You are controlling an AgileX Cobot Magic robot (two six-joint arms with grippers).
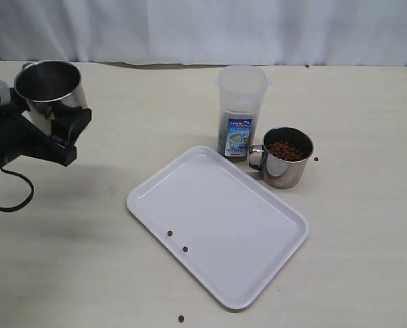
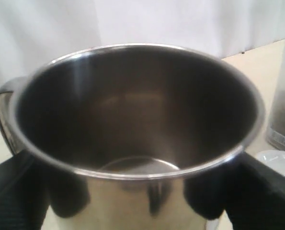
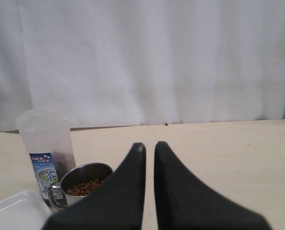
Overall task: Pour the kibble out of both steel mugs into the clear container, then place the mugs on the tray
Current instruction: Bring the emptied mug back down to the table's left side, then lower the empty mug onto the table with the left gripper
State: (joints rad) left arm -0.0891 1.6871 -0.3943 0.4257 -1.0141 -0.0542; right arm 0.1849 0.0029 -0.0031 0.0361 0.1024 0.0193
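A stray pellet [image 1: 180,318] lies on the table [image 1: 367,102] at the near edge, just off the tray [image 1: 217,225]. The tray sits askew in the middle of the table, white and flat. It carries no mugs, only two loose pellets [image 1: 169,233] near its near-left side.

At the tray's far corner stands the container [image 1: 241,109], upright, lid off, its lower part dark with kibble. Just to its right is the kibble mug [image 1: 283,158]. It is upright on the table, its handle turned toward the container, and it is partly filled with brown kibble [image 1: 285,150]. One more pellet lies on the table just right of this mug.

Far to the left, well apart from the tray, the left fingers [image 2: 262,191] clamp the empty mug [image 1: 47,85] from both sides and hold it roughly upright. The left wrist view looks straight into its bare steel bottom, with the handle at one side.

The right fingers [image 3: 123,191] are pressed almost together with nothing between them. In the right wrist view they point toward the white curtain, with the container and kibble mug off to one side.
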